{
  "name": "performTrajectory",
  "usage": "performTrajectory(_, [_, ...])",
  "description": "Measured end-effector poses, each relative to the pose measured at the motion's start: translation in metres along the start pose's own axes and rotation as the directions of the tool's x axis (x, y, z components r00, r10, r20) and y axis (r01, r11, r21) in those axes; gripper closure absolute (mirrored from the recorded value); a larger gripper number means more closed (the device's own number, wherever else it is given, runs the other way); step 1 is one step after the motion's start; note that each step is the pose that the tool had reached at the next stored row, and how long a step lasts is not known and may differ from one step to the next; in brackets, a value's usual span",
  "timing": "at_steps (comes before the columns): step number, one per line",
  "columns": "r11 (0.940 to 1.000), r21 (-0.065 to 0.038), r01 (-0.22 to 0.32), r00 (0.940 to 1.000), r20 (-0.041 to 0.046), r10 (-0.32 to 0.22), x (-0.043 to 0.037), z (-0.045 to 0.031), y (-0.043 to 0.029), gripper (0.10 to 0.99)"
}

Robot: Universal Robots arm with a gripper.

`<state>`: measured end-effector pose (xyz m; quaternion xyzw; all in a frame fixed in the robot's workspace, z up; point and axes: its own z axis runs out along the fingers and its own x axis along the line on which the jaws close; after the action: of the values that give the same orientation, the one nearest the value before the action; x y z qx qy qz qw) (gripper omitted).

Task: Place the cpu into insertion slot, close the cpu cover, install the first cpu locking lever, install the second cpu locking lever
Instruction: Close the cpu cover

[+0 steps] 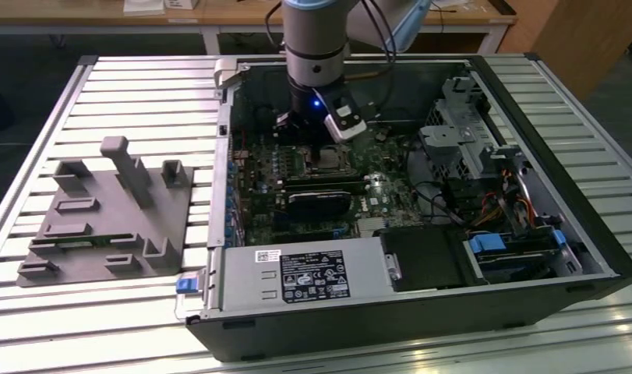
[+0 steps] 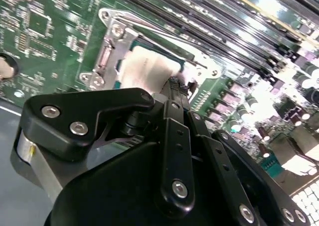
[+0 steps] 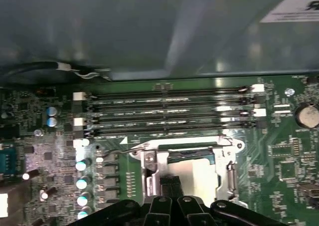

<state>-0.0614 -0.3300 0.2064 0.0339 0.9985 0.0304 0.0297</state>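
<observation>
Cpu (image 2: 147, 69): sat in insertion slot (image 1: 324, 160), just above the exterior view's middle.
Cpu cover (image 3: 151, 158): lay down flat, framing the chip.
Gripper (image 2: 173, 82): fingertips pressed together, poised at the cpu's edge.
Surroundings: green motherboard (image 3: 289, 151); long memory slots (image 3: 169, 111) ran beside the socket.

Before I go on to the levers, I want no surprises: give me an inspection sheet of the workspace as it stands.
Surface: slatted metal table carrying an open computer case.
Job's things: chip sits in the socket on the green board; cover frame lies around it; whether it is latched cannot be told.
Clutter: grey holder block beside the case, at the exterior view's left.
Gripper: gripper low at the socket's edge.
Cables: wire bundle inside the case; black cable by the board's edge.
Surroundings: wooden desk behind the table.
</observation>
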Motion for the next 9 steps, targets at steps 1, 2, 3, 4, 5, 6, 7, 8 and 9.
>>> performTrajectory(1, [1.0000, 0.000, 0.000, 1.0000, 0.0000, 0.000, 0.0019, 0.0001, -0.0002, 0.980])
performTrajectory(2, [1.0000, 0.000, 0.000, 1.0000, 0.0001, 0.000, 0.0036, 0.0004, -0.0003, 0.980])
performTrajectory(3, [1.0000, 0.000, 0.000, 1.0000, 0.0000, 0.000, 0.0051, 0.0006, -0.0004, 0.980])
performTrajectory(4, [1.0000, -0.001, 0.000, 1.0000, -0.0001, 0.000, 0.0066, 0.0008, -0.0005, 0.980])
performTrajectory(5, [1.0000, -0.002, 0.000, 1.0000, -0.0001, 0.000, 0.0079, 0.0010, -0.0006, 0.980])
performTrajectory(6, [1.0000, -0.003, 0.000, 1.0000, -0.0001, 0.000, 0.0087, 0.0015, -0.0007, 0.980])
performTrajectory(7, [1.0000, -0.003, 0.000, 1.0000, -0.0002, 0.000, 0.0092, 0.0020, -0.0007, 0.980])
performTrajectory(8, [1.0000, -0.005, 0.000, 1.0000, -0.0003, 0.000, 0.0095, 0.0025, -0.0008, 0.980])
performTrajectory(9, [1.0000, -0.005, 0.000, 1.0000, -0.0003, 0.000, 0.0097, 0.0030, -0.0009, 0.980])
